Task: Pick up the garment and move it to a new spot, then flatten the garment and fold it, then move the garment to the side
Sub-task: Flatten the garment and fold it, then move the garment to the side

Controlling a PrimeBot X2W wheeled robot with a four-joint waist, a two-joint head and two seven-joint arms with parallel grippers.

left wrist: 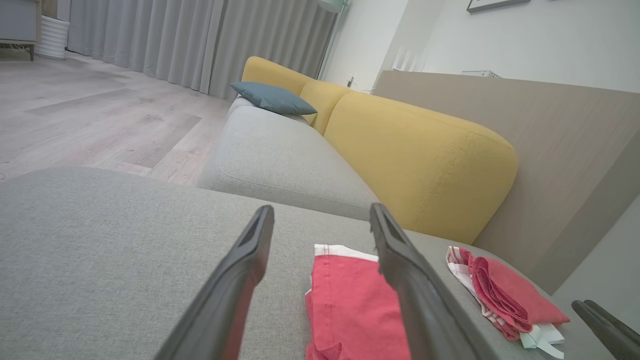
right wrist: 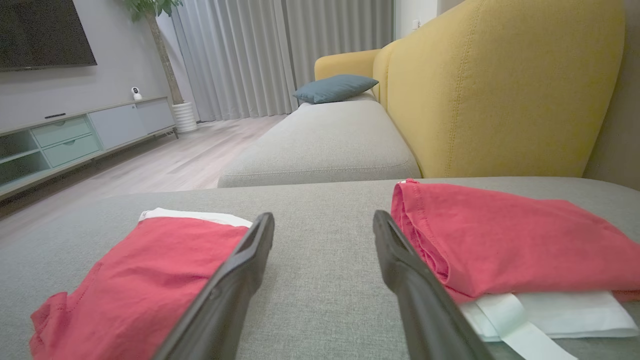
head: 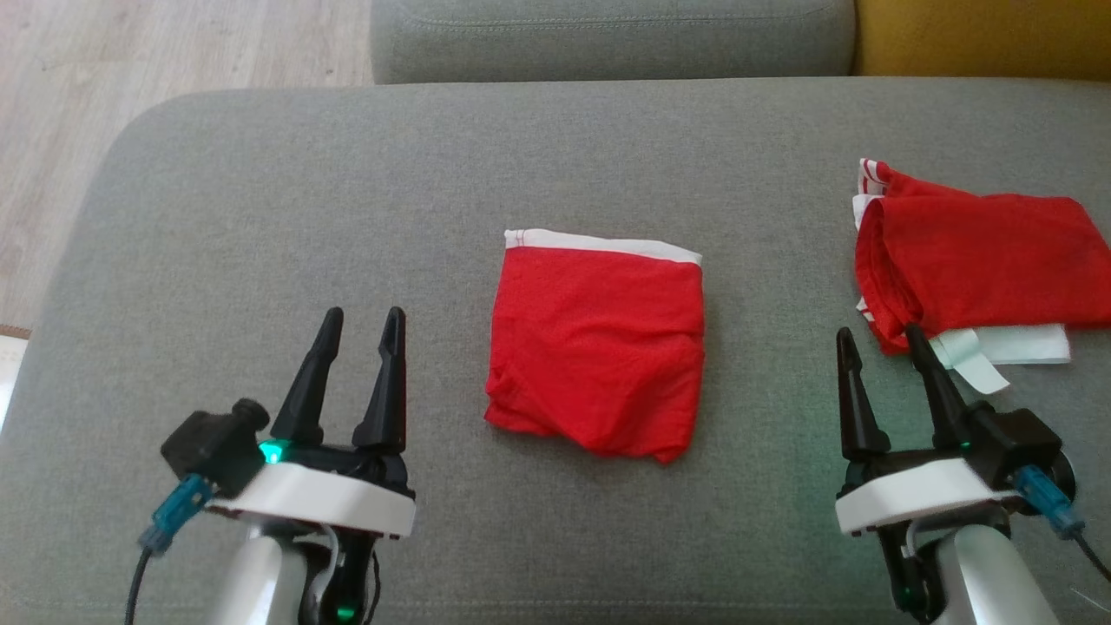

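Garment, the red fabric one w/ a white waistband [head: 597, 347], is lying folded into a rough square in the middle of the grey fabric sofa cushion [head: 260, 217], roughly btwn the two grippers. Left gripper [head: 364, 317] is released, long dark fingers spread w/ nothing in them. It's near the garment's left side, not touching it afaict. Right gripper [head: 877, 332] same deal: fingers apart, holding nothing, well off to the right of the garment. Its outer fingertip sits right at the lower left edge of a second red cloth bundle [head: 972, 260], can't tell if it actually touches. That bundle is at the cushion's right side, on top of a folded white cloth w/ a pale strap [head: 1015, 345]. Further out: another grey seat cushion [right wrist: 325, 140] w/ a blue-grey pillow [right wrist: 335, 87], mustard yellow backrest [right wrist: 500, 90], pale wood floor [head: 52, 130], grey curtains [right wrist: 240, 50].
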